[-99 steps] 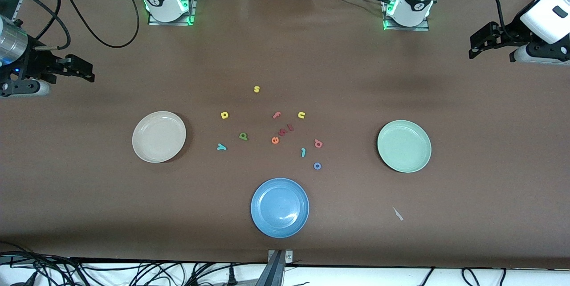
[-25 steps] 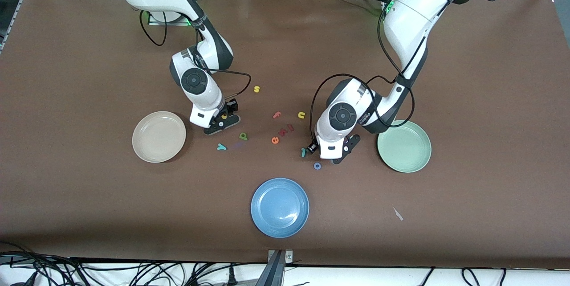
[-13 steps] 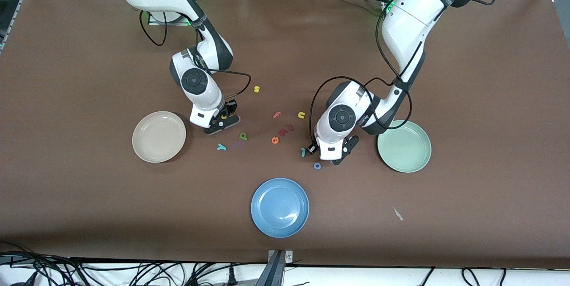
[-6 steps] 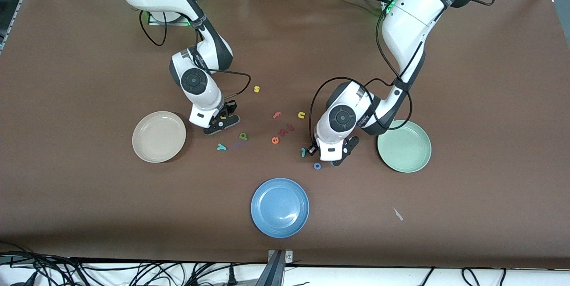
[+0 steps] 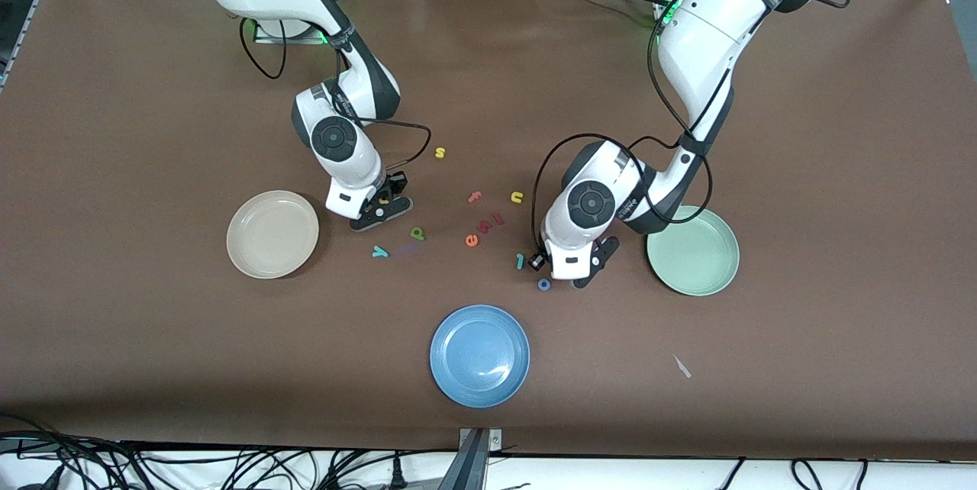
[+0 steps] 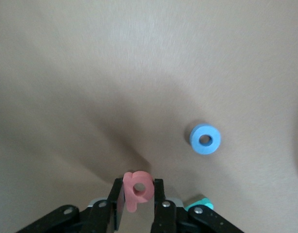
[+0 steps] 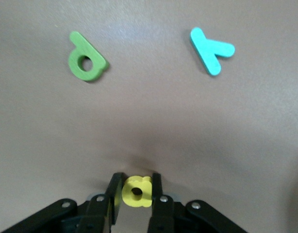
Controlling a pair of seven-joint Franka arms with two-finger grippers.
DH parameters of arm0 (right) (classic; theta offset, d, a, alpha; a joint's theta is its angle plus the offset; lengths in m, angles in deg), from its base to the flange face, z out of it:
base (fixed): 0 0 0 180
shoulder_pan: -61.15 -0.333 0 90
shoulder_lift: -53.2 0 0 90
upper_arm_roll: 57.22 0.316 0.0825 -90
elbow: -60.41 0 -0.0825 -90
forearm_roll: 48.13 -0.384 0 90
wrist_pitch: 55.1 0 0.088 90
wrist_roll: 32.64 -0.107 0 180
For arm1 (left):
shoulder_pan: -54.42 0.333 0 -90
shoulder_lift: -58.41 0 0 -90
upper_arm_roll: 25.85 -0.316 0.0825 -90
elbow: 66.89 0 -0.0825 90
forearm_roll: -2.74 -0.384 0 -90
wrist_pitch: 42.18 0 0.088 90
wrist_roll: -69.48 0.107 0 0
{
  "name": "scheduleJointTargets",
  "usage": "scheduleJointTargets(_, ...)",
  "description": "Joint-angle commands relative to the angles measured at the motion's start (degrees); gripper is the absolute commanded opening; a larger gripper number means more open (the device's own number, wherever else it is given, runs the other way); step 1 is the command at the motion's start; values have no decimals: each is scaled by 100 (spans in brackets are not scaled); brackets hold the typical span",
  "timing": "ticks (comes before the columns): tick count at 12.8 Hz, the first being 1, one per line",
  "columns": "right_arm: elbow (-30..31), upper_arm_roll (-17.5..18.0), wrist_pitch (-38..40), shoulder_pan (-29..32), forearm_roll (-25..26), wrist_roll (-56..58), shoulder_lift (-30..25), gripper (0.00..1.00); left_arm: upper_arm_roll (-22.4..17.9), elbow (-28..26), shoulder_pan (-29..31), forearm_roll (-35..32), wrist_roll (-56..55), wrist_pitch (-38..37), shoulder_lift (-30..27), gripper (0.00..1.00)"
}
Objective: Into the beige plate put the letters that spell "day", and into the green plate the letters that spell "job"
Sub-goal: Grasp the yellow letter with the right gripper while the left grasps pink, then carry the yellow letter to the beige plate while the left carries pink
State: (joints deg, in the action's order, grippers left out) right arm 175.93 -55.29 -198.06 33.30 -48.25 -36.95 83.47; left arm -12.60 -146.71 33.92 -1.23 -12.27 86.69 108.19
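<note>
With the beige plate (image 5: 272, 234) and the green plate (image 5: 693, 250) both bare, the right gripper (image 7: 136, 190) pinched the yellow letter (image 7: 137, 191) above the table, while the left gripper (image 6: 138, 191) clamped the pinkish-red letter, its stem pointing down between the fingers.

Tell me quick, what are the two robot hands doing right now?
Left gripper: shut on the small pinkish-red toy letter.
Right gripper: shut on the small yellow rounded toy letter.
</note>
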Motion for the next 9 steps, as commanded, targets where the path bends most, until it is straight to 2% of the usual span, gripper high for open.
scheduleJointTargets(1,-361,-8,731,34,-40,-114,-239,19,-7,62,64,-192,45,-553,-354,9)
scheduleJointTargets(4,-898,-244,1568,52,-85,-404,-381,19,2,291,222,-192,475,-1091,-442,8)
scheduleJointTargets(5,-1004,-471,1674,52,-85,-352,-390,19,-7,283,240,-218,650,-1266,-573,4)
scheduleJointTargets(7,-1171,-666,1859,52,-85,-334,-425,19,19,283,502,-253,1343,-1661,-863,4)
scheduleJointTargets(9,-1216,-956,1878,52,-85,259,-425,19,19,230,740,-253,2080,-2048,-1109,4)
